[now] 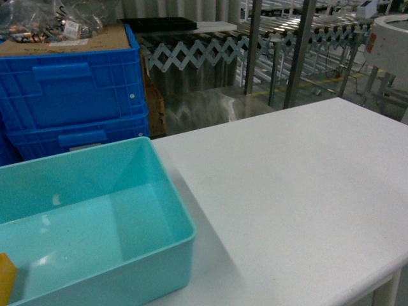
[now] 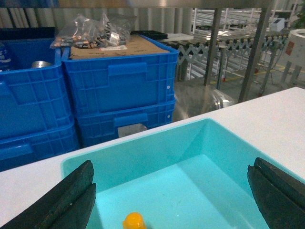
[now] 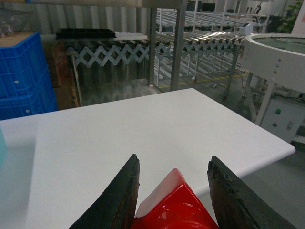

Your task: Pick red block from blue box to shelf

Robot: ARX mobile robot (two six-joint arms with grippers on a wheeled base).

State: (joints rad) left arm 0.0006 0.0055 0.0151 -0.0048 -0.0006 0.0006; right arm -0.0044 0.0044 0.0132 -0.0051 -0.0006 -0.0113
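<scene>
The glossy red block (image 3: 174,210) sits clamped corner-up between the right pincer (image 3: 174,191) fingers, above the white table (image 3: 143,129). The turquoise blue box (image 1: 159,191) rests open on the table's left part, before the steel shelf (image 2: 257,52).

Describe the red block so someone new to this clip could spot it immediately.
Start at the white table in the right wrist view, then drop to the right gripper at the bottom edge. The red block sits between its two dark fingers, the only glossy red thing; the brick in the blue box is yellow-orange.
</scene>
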